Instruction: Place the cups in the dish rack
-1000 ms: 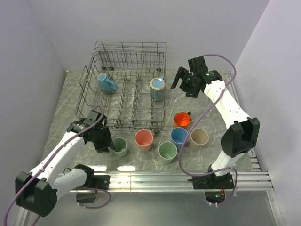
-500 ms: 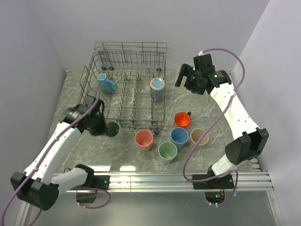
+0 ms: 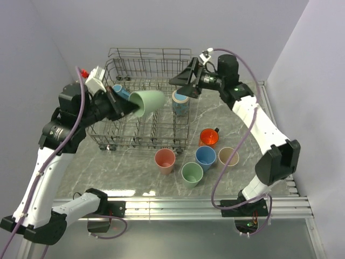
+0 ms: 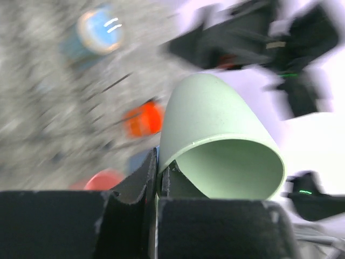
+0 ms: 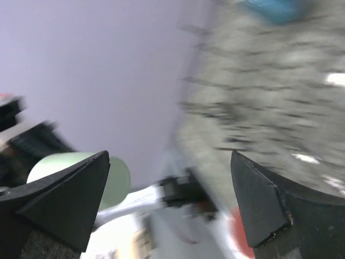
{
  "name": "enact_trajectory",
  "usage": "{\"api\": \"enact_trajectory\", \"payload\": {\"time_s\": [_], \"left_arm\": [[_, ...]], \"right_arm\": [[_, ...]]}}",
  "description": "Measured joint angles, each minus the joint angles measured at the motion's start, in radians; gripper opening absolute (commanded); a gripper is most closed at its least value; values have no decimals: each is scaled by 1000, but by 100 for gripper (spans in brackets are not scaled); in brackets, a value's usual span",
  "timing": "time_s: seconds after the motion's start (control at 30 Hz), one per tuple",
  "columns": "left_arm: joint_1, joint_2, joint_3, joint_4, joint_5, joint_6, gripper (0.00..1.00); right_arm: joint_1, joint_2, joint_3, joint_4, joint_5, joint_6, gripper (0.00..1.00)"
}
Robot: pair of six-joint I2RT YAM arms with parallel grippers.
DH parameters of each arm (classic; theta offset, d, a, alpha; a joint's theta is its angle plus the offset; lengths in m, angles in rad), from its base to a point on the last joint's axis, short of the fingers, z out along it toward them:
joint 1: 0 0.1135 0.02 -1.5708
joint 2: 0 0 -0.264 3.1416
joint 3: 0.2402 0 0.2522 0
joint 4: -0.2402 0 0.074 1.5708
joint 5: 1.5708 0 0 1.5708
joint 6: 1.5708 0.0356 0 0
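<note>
While high over the rack (image 3: 161, 54), left fingers (image 4: 135, 186) pinch green cup (image 3: 146, 102), right fingers (image 5: 59, 199) wide.

The right end effector (image 5: 170, 156) is seen with its 2 dark fingers (image 5: 59, 205) spread wide. A pale green cup (image 5: 119, 181) is glimpsed behind one finger. The marbled grey surface (image 5: 280, 97) and a blue cup (image 5: 275, 8) at the top edge are blurred.

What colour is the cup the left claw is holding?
It is a pale green plastic cup, plain and handleless, clearest in the left wrist view.
</note>
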Motion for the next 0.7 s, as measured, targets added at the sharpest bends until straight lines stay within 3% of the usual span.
{"api": "enact_trajectory", "payload": {"time_s": [0.13, 0.37, 0.7], "left_arm": [[55, 38, -35, 256, 151, -84, 0], [159, 61, -192, 618, 306, -269, 0], [167, 104, -219, 792, 366, -353, 0]], "right_arm": [[36, 66, -37, 322, -132, 271, 100], [59, 90, -67, 618, -177, 533, 100], [76, 93, -303, 1171, -93, 964, 100]]}}
